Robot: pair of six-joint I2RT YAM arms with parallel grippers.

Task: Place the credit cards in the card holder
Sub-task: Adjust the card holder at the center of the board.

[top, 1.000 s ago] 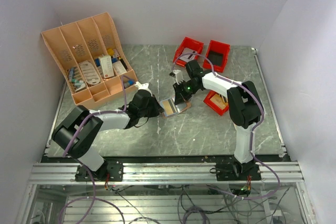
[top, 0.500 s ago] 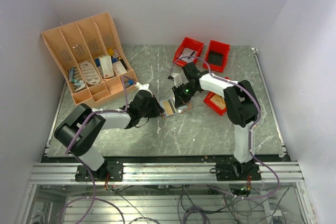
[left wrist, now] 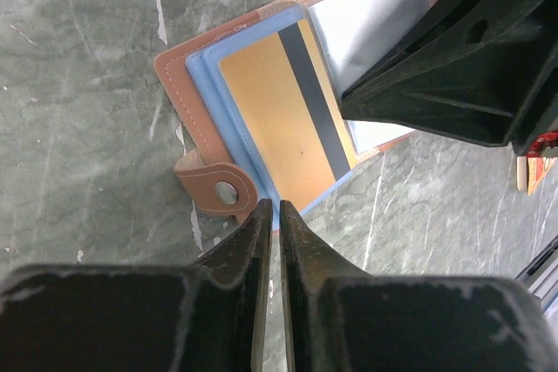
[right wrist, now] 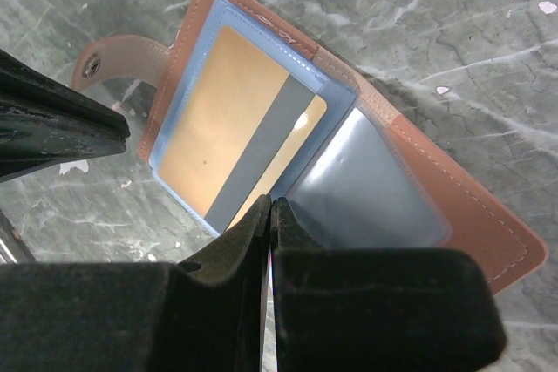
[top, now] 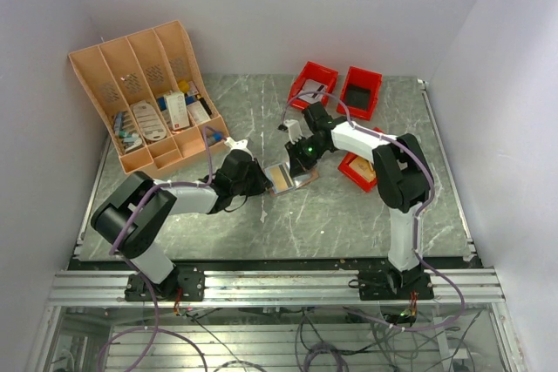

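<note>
Card holder (right wrist: 488, 233) edge pinched by left gripper (left wrist: 270, 206); right gripper (right wrist: 268, 206), shut, noses gold card (right wrist: 218, 119). A hard push may jam it.

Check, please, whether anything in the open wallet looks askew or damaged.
Nothing stands out: the gold black-striped credit card lies square on the blue sleeve of the open tan leather card holder, with no visible damage.

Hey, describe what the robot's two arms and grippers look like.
The left arm and right arm have white links between rounded black joints, with lilac cables looping alongside. A green light glows near the right wrist. The left gripper and right gripper are matte black, with two fingers each, tapering to thin tips.
</note>
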